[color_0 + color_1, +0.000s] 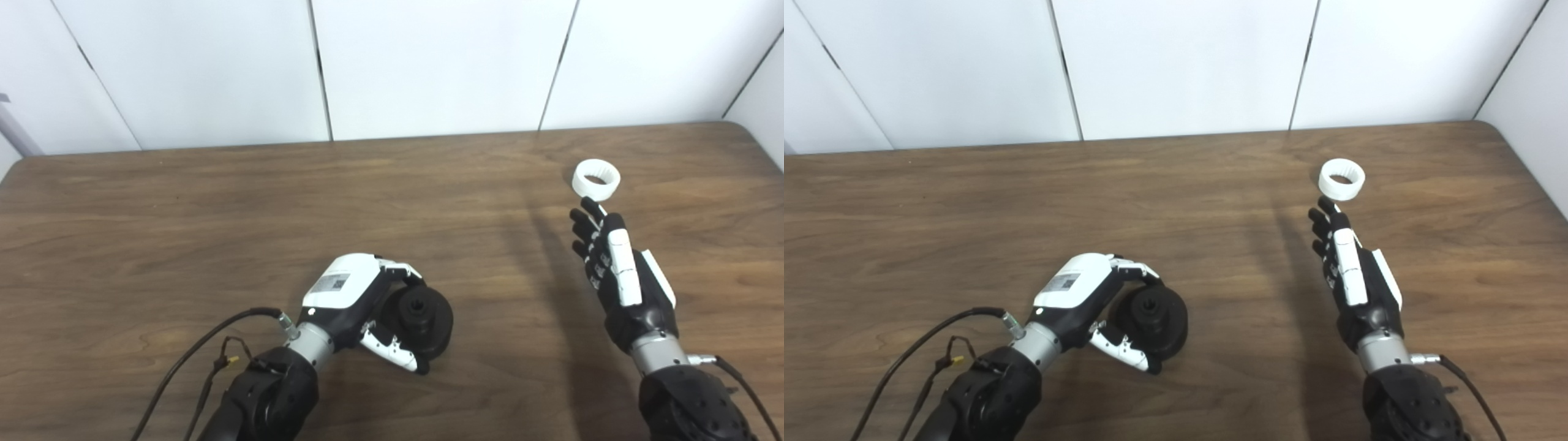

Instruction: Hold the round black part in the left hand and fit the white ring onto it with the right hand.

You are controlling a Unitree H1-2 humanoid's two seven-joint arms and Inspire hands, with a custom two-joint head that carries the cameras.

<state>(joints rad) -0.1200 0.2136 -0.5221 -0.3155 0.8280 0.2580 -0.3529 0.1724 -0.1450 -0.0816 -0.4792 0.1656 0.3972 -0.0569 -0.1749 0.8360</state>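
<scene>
- Both forearms enter at the bottom edge and are cut off there; only the dark wrist housings show. Loose black cables (184, 361) trail from the left wrist and run out of frame at bottom left; a shorter cable (738, 380) leaves the right wrist toward the bottom right corner.
- Left hand (355, 300): lying low on the wooden table (184, 233), fingers curled over the far rim of the round black part (422, 318), thumb wrapped under its near rim. The hand is closed on the part. Palm side is hidden by the white back shell, so the contact inside the grasp cannot be made out.
- Round black part: disc-shaped with a raised central hub, bore facing up and toward the camera. Left edge is covered by the hand. Whether it rests on the table or is lifted slightly clear, cannot tell.
- Right hand (1353, 275): well apart from the left, seen edge-on, fingers straight and spread a little, holding nothing. Palm faces left; palm surface is not visible.
- White ring (1341, 179): upright on the table on the right side, opening upward, just beyond the right fingertips (1325, 205). Fingertips appear to overlap its near edge in both views; touching or merely in front, cannot tell.
- Far: white wall panels (429, 61) with dark seams stand behind the table edge.
</scene>
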